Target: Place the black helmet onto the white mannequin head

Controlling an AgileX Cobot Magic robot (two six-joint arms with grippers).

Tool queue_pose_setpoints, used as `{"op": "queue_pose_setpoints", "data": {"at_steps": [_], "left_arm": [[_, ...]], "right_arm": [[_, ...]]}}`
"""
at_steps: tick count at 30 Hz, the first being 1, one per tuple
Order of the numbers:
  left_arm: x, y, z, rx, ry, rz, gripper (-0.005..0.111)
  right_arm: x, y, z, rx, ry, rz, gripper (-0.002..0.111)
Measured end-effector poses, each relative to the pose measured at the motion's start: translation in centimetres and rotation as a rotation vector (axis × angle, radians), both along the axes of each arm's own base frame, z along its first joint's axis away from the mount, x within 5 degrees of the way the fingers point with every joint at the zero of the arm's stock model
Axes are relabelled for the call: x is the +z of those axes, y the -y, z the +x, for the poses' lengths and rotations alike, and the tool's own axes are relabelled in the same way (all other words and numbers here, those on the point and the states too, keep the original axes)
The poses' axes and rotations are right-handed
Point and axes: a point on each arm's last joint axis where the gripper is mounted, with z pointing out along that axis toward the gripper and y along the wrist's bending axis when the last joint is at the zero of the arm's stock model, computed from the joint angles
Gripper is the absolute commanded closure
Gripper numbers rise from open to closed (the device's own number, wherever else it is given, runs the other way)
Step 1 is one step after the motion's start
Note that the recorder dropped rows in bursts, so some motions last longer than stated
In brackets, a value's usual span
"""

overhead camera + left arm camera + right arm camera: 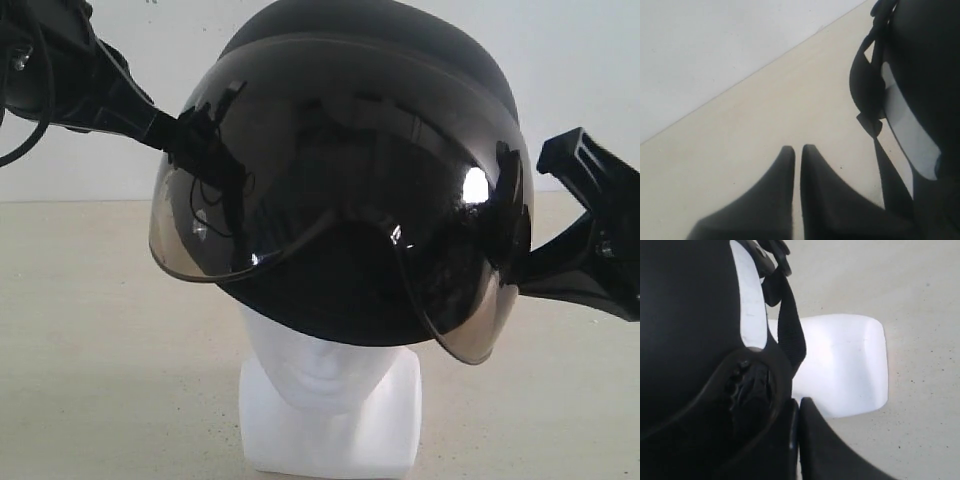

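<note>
Black helmet (370, 60) over white mannequin head (322, 372), visor camera-facing; left gripper (797, 150), right gripper (799, 404) both closed.

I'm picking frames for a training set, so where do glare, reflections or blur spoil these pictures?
Exterior view: the black helmet has a bright white glare spot on its visor and dark reflections across it. Left wrist view: the left gripper is a soft, featureless dark silhouette. Right wrist view: the helmet shell is flat black without detail, and the white mannequin head looks nearly washed out.
</note>
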Motion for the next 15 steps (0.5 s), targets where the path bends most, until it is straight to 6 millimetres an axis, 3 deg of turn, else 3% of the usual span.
{"op": "queue_pose_setpoints", "data": {"at_steps": [15], "left_arm": [[-0.7, -1.2, 0.4, 0.047, -0.019, 0.05, 0.102]], "right_arm": [[0.4, -0.4, 0.6, -0.021, 0.053, 0.044, 0.108]]}}
